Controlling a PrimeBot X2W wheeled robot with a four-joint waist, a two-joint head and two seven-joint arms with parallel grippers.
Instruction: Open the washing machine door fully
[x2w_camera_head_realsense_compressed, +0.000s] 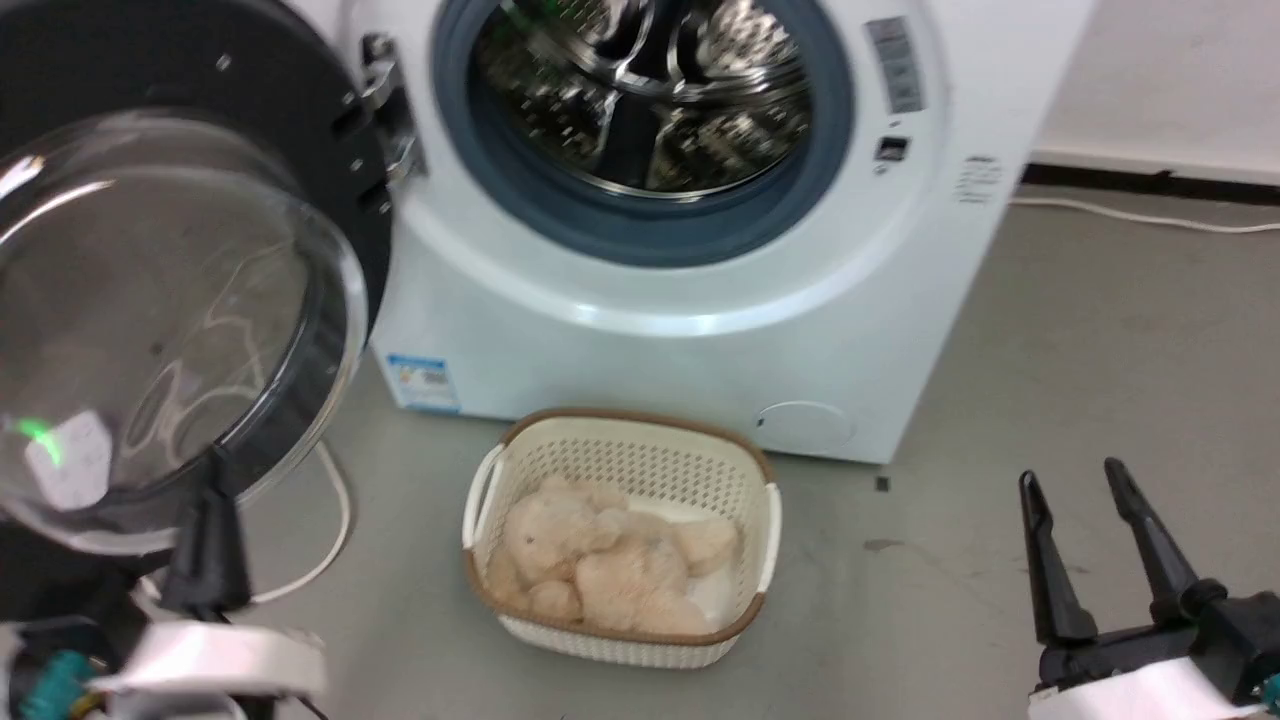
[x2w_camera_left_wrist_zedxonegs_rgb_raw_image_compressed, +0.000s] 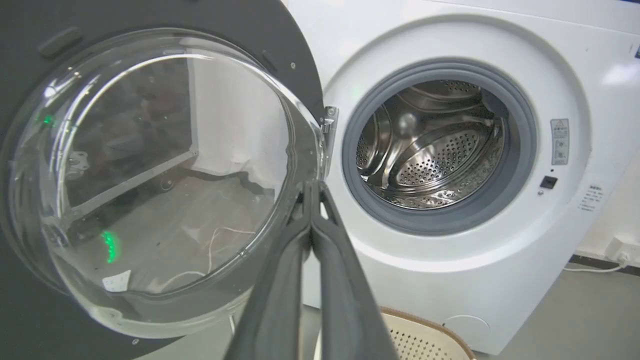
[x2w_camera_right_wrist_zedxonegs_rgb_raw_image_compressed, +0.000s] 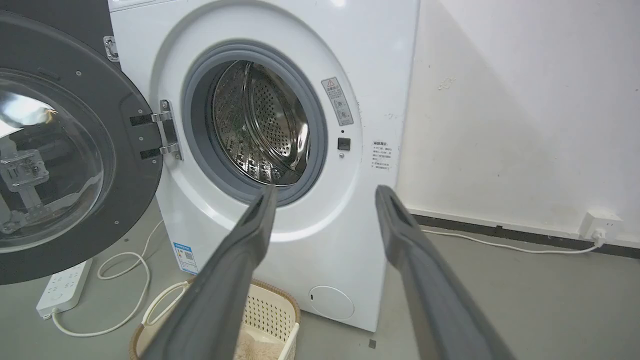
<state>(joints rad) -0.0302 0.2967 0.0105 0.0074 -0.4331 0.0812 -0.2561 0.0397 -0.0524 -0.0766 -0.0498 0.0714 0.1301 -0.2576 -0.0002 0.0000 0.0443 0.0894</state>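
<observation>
Logging progress: machine (x2w_camera_head_realsense_compressed: 700, 340) drum mouth (x2w_camera_head_realsense_compressed: 640, 90) fully exposed. Door (x2w_camera_head_realsense_compressed: 170, 290) stands out on its hinge (x2w_camera_head_realsense_compressed: 385, 110) to the machine's left, inner glass facing me; I judge it nearly wide open, perhaps a little swing left. My left gripper (x2w_camera_head_realsense_compressed: 205, 540), fingers pressed together on nothing, sits at the door's lower rim, left of the machine; contact unclear. My right gripper (x2w_camera_head_realsense_compressed: 1072, 473), fingers spread and empty, hangs off the machine's right front.
</observation>
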